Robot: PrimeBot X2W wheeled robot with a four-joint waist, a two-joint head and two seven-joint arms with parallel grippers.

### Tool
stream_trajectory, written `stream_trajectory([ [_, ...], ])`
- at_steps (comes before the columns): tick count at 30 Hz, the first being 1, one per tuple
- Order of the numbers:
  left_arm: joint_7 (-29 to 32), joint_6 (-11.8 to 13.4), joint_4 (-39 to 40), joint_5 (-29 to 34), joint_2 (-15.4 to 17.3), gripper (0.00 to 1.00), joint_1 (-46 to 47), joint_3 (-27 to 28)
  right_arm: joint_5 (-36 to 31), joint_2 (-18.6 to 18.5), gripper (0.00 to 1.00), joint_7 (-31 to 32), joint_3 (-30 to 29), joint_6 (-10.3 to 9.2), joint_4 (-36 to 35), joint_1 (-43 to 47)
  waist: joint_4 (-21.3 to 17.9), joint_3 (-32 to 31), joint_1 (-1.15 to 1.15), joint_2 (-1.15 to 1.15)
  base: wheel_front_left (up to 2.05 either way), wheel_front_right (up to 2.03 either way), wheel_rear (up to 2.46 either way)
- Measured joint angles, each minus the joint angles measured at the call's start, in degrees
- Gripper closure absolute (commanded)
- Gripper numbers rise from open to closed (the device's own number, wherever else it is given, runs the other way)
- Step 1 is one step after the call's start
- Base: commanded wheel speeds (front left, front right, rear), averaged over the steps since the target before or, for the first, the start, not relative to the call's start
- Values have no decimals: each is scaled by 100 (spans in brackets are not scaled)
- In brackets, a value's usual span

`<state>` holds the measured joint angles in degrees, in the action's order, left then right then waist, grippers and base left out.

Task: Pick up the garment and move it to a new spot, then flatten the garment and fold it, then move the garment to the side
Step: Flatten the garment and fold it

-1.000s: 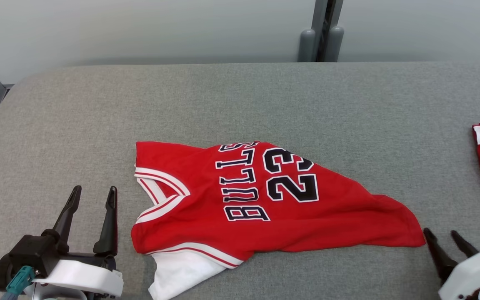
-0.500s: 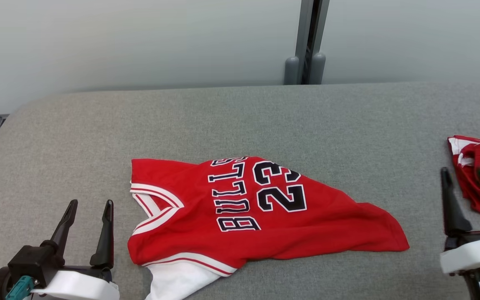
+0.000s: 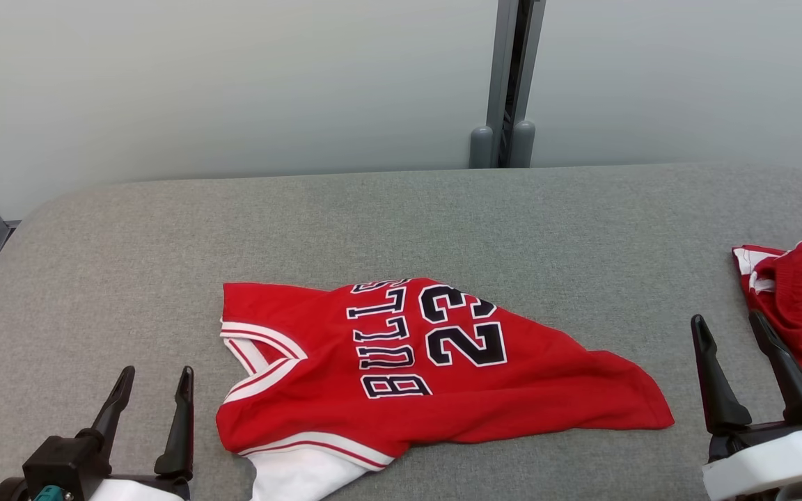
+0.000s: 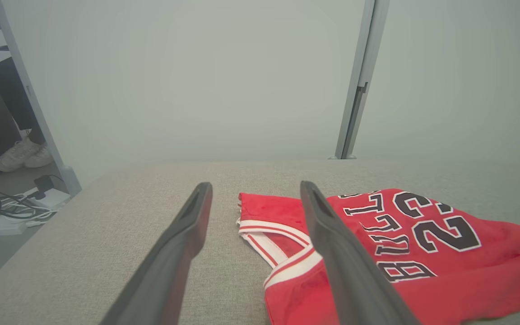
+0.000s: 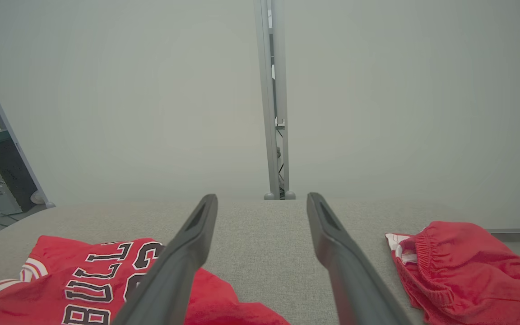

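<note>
A red jersey (image 3: 408, 376) with "BULLS 23" in black letters and white trim lies crumpled and partly spread on the grey table (image 3: 401, 223), collar toward the left. It also shows in the left wrist view (image 4: 422, 253) and the right wrist view (image 5: 84, 289). My left gripper (image 3: 156, 376) stands open just left of the collar, nothing between its fingers (image 4: 188, 234). My right gripper (image 3: 727, 320) is open to the right of the jersey's hem corner, apart from the cloth, fingers (image 5: 341, 253) empty.
A second red garment, bunched shorts with an elastic waistband (image 3: 801, 299) (image 5: 458, 266), lies at the table's right edge close to my right gripper. A grey post (image 3: 509, 76) stands behind the table against the pale wall. Cables and a person's shoes (image 4: 20, 153) are on the floor at left.
The head camera has tilted, so the table sits lower in view. My right gripper has risen from the bottom right corner and now stands upright beside the shorts. The jersey lies unchanged.
</note>
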<state>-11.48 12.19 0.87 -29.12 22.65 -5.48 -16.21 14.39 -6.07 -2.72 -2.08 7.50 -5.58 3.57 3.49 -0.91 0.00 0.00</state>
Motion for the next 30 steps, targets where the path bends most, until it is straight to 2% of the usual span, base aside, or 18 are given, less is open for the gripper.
stream_trajectory([
  [4,37,-10,8,-15,21,0,5,-40,4,29,0,46,-32,0,-35,27,6,17,0,0,0,0,0],
  [8,153,-123,-26,-59,29,0,18,-163,21,54,0,77,1,0,-44,27,12,41,0,0,0,0,0],
  [16,610,-570,-380,-215,-73,0,-16,-755,63,81,0,125,63,0,-37,1,56,202,0,0,0,0,0],
  [25,839,-1147,-1423,-394,-267,0,-140,-1307,60,92,0,119,132,0,45,-127,80,434,0,0,0,0,0],
  [30,731,-1272,-1885,-366,-347,0,-63,-1421,59,96,0,119,104,0,56,-180,83,549,0,0,0,0,0],
])
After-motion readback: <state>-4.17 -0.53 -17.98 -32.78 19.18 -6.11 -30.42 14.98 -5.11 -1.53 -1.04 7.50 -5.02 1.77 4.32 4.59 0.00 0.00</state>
